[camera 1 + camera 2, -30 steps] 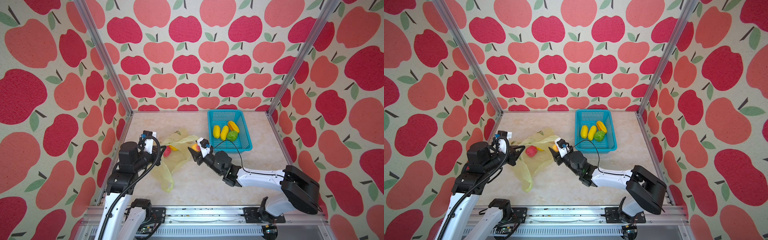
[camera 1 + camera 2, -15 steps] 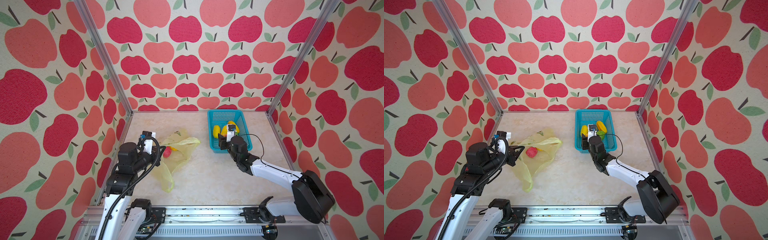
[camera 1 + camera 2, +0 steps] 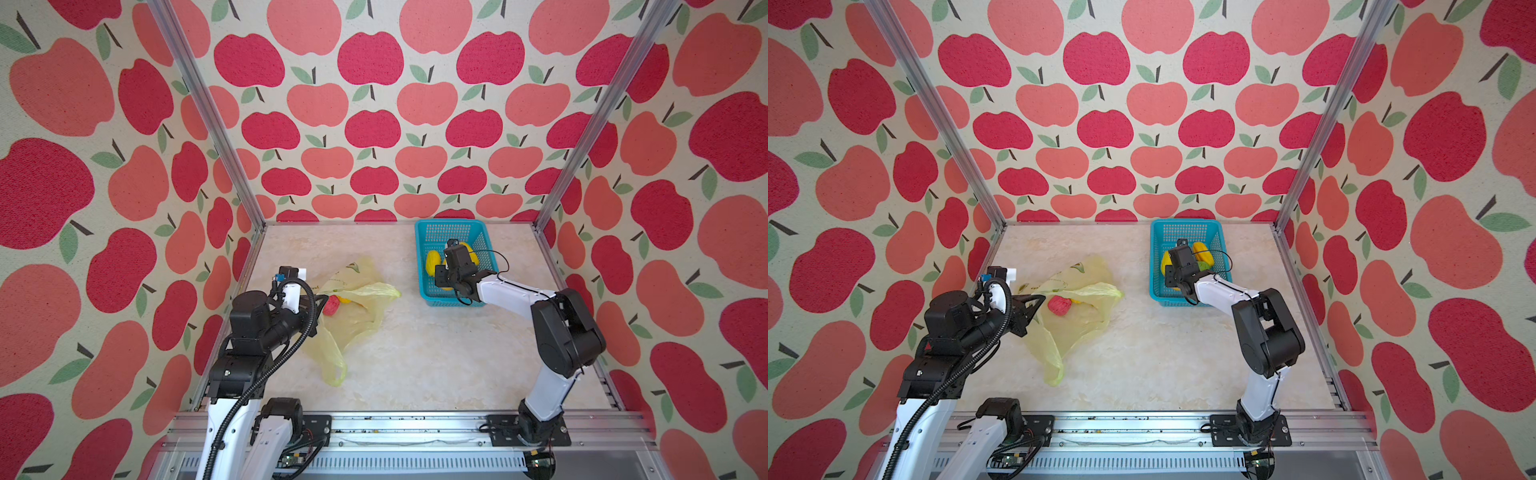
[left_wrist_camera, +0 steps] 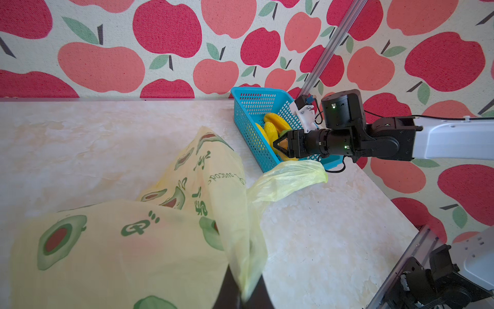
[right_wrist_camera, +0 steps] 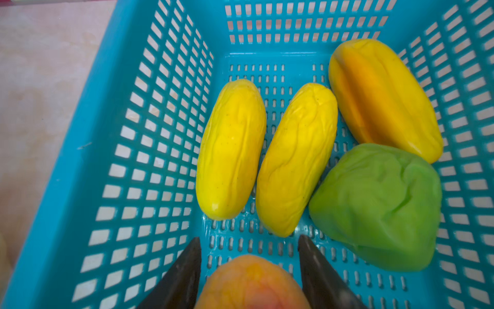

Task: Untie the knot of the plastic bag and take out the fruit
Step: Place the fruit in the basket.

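My right gripper (image 5: 248,238) grasps a peach-orange toy fruit (image 5: 251,283) across its middle, over the teal mesh plastic basket (image 5: 80,160). I judge it light and squashy, so a gentle squeeze is enough. My left gripper (image 3: 1038,300) is clenched on the rim of the thin yellow-green plastic bag (image 3: 353,324), limp film on the table (image 3: 436,365) with a pink-red toy fruit (image 3: 1059,305) inside.

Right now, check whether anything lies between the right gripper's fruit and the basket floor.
Nothing visible does. The orange fruit in the right gripper hangs over bare mesh of the basket; two yellow fruits and a green fruit lie beyond it.

White-and-black arms (image 3: 511,291), black cables (image 3: 311,309)
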You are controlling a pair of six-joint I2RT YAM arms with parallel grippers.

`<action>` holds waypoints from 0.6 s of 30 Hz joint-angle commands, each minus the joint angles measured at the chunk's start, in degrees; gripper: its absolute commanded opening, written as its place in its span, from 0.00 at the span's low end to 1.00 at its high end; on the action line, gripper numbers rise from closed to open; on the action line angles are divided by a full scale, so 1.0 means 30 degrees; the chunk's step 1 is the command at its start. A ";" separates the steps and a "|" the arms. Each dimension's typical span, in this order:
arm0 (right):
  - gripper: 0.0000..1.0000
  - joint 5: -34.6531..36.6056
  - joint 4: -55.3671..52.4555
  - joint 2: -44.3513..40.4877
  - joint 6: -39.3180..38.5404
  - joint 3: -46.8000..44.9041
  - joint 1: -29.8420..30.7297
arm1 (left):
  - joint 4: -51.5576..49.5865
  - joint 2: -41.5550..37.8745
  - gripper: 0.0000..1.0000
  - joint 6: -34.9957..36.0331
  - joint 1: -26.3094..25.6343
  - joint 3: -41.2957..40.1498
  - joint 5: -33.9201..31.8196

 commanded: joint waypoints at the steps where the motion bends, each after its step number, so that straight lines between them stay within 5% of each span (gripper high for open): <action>1: 0.37 -0.0488 -0.1427 0.0293 0.0759 0.0509 -0.0105 | -0.0149 -0.0029 0.00 0.0212 0.0101 -0.0211 0.0540; 4: 0.49 -0.0880 -0.0796 0.0147 0.0664 0.0287 -0.0088 | -0.0144 -0.0167 0.00 0.0183 0.0101 -0.0327 0.0547; 8: 0.80 -0.0759 -0.0827 -0.0554 0.0456 -0.0006 -0.0078 | -0.0081 -0.0441 0.00 0.0210 0.0101 -0.0520 0.0364; 18: 0.92 0.0346 0.1681 -0.6472 -0.0702 -0.4007 0.0816 | -0.0033 -0.0269 0.00 0.0183 0.0365 -0.0548 0.0449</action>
